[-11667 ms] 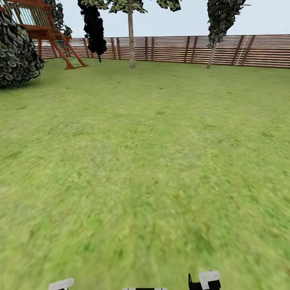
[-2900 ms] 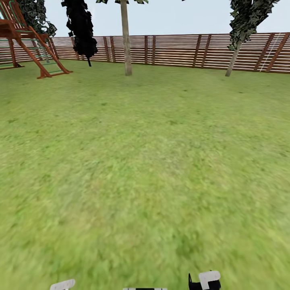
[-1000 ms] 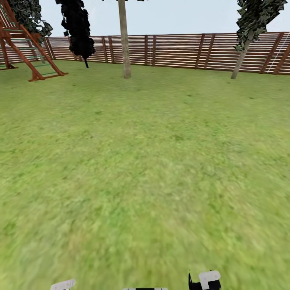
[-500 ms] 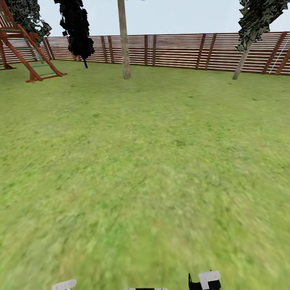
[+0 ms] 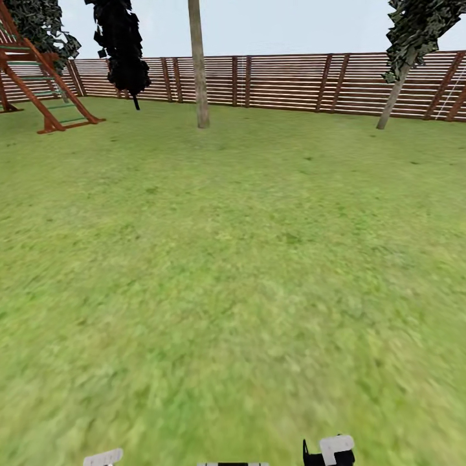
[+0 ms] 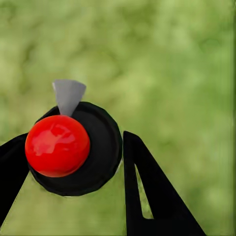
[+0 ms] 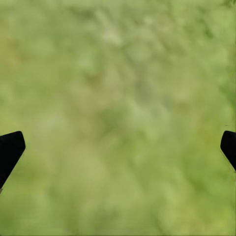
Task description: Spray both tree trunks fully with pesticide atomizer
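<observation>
Rolled closer to grey-brown bare tree trunk (image 5: 199, 71) at 12 o'clock on green lawn (image 5: 233, 259). Left gripper (image 6: 69, 162) clamped on black atomizer with red round cap (image 6: 57, 145); right gripper (image 7: 118, 147) spread apart.

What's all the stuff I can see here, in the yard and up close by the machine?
Lawn: one, green, filling the ground.
Fence: one, brown slats, along the far edge.
Bare-trunk tree: one, grey-brown, far centre-left.
Thin leaning tree: one, dark foliage, far right.
Dark tree: one, nearly black, far left of the bare trunk.
Play frame: one, red-brown wood, far left.
Atomizer: one, black round body with red top and grey nozzle, between the left gripper's fingers.
Left gripper: black, shut on the atomizer.
Right gripper: black fingertips wide apart, empty, over grass.
</observation>
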